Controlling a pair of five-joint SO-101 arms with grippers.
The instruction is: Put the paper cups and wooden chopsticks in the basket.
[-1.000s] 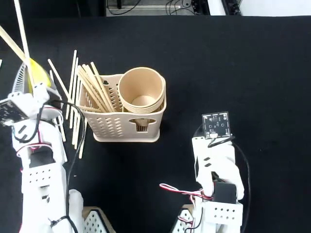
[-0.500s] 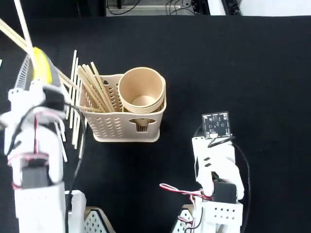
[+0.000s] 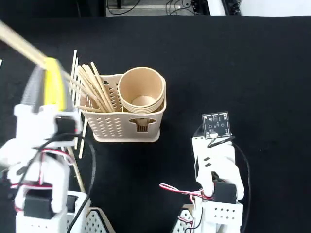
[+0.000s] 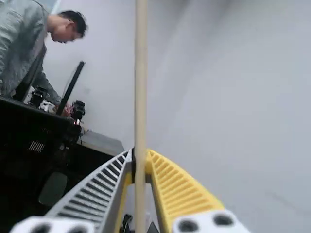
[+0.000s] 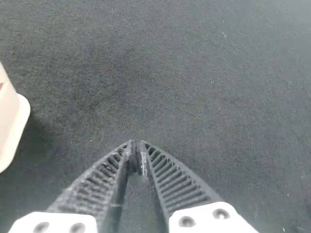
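Chopsticks (image 3: 95, 86): thin, straight, pale raw wood. A bunch stands slanted in the left part of the basket (image 3: 124, 130), tips fanning up & left over its rim. Loose chopsticks (image 3: 74, 63) lie on the table just left of the basket, approx. parallel. The basket is beige plastic, rectangular w/ rounded corners, walls pierced w/ rows of small slots. Cups (image 3: 141, 90) are plain tan paper, round w/ rolled lip, nested in a stack, upright in the basket's right part. The table (image 3: 233, 63) has a matte black cover, finely fuzzy in the right wrist view.

The left gripper (image 3: 44, 67) has one yellow finger & one grey, both ribbed like a lattice. It is clamped on two sticks, left of the basket. In the left wrist view one stick (image 4: 141, 73) runs straight up between the pinched fingers (image 4: 170, 184). The right gripper (image 5: 135, 148) has black ribbed fingers, jaws closed on nothing, tips touching. It sits over bare table to the right of the basket, whose corner (image 5: 9, 126) shows at the view's edge.

Vs. 1 s ago: the left arm (image 3: 41, 160) has swung from the table's left edge in toward the basket. The left gripper is now near the bunch. The held sticks point toward the top-left corner at a flatter angle. Two pale sticks showed there then, two close together now. Right arm (image 3: 216, 165), basket & cups are unchanged.
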